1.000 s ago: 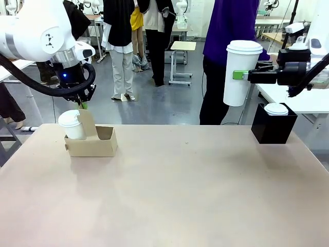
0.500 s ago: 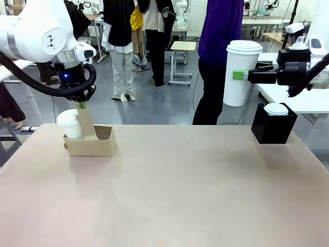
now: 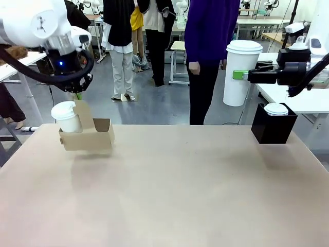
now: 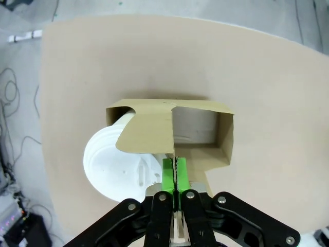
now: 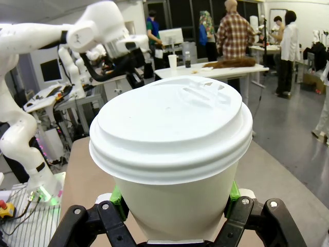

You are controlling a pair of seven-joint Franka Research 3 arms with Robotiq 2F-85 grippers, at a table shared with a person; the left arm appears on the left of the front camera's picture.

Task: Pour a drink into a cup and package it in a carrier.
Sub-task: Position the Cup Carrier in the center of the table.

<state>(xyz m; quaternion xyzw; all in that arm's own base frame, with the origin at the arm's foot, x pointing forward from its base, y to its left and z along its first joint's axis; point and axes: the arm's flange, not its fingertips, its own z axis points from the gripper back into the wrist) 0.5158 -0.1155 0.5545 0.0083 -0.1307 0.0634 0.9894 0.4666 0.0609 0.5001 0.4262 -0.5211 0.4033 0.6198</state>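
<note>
The brown cardboard carrier [image 3: 87,138] hangs just above the table's far left, slightly tilted. My left gripper [image 3: 77,96] is shut on its upright handle. A white lidded cup [image 3: 67,117] sits in its left slot. From above, the left wrist view shows the carrier [image 4: 203,110], the cup's lid [image 4: 115,162] and my gripper [image 4: 175,177] with its green pads pinching the handle. My right gripper [image 3: 239,75] is shut on a tall white lidded cup [image 3: 242,62], held high at the right. That cup [image 5: 172,128] looms in the right wrist view between the fingers [image 5: 115,198]. The drink is out of view.
A black box [image 3: 272,128] with a white lid [image 3: 276,109] on top stands at the table's far right. A person in a purple top [image 3: 211,46] stands behind the far edge, with other people farther back. The tan table [image 3: 175,195] stretches open in the middle and front.
The left gripper closed fully on the handle and lifted the carrier, shifting it a little left and tilting it. The person in purple walked left. The right arm has not moved.
</note>
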